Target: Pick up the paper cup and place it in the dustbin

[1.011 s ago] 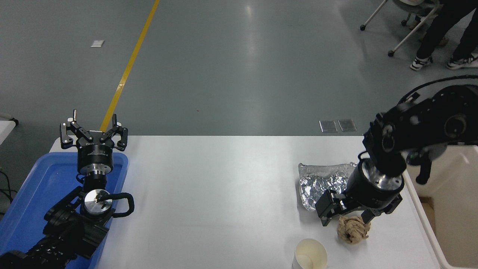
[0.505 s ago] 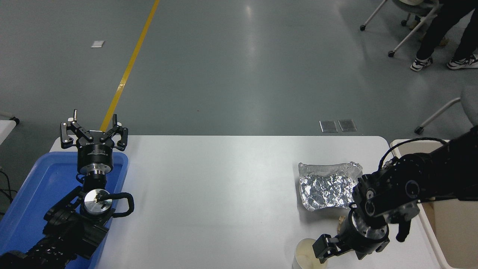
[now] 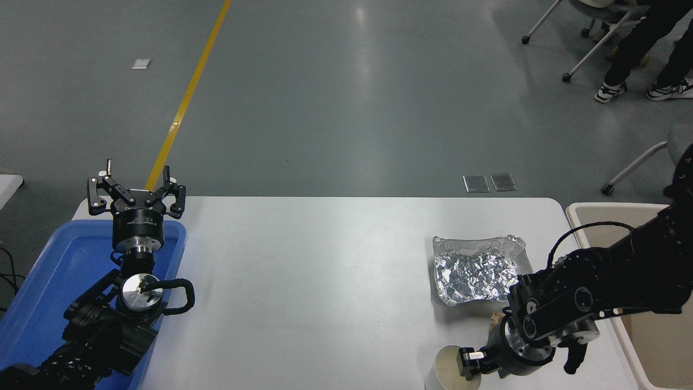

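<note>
The paper cup (image 3: 450,367), white with a cream inside, stands at the table's front edge, right of centre, partly cut off by the picture's bottom. My right gripper (image 3: 470,364) points down and sits low against the cup's right rim, touching it. Its grip is closed on the rim. The beige dustbin (image 3: 598,209) stands beside the table's right edge, and my right arm crosses over it. My left gripper (image 3: 136,187) is open and parked over the blue tray at the lower left.
A crinkled foil tray (image 3: 477,268) lies just behind my right gripper. A sliver of the brown paper ball (image 3: 494,320) shows behind the wrist. The blue tray (image 3: 48,271) is at the left edge. A person's legs (image 3: 647,49) and chair legs are at the top right.
My right gripper has come down and toward the front from over the brown paper ball to the cup's right rim. The cup has shifted slightly to the right. The left arm has not moved.
</note>
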Tool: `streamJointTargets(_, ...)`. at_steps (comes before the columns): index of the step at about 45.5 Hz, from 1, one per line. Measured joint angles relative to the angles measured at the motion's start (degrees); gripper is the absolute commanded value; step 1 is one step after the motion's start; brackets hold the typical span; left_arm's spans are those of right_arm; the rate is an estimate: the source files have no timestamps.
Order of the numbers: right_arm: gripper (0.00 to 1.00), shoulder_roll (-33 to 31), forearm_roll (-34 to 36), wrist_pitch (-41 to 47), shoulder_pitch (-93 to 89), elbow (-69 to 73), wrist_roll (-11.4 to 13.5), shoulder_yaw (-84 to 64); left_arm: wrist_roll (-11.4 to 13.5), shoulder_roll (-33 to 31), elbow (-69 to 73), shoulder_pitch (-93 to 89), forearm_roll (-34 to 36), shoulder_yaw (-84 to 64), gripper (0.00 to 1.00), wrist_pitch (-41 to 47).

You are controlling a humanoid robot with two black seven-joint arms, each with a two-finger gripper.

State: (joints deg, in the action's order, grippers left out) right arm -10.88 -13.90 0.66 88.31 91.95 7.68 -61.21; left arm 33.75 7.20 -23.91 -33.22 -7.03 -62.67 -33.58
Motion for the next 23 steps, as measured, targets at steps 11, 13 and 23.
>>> streamJointTargets(11,0.00,-0.82,0.25,0.04,2.59,1.67,0.26,-1.85,-0.01,0.00,0.00,0.00,0.00,0.00,0.99,0.00)
streamJointTargets(13,0.00,-1.15,0.38,0.34,3.65,2.07,0.28,-2.25,-0.02,0.00,0.00,0.00,0.03,0.00,0.99,0.00)
streamJointTargets(23,0.00,-4.15,1.88,3.00,12.30,5.27,0.36,-5.38,-0.09,0.01,0.00,0.00,0.07,0.00,0.99,0.00)
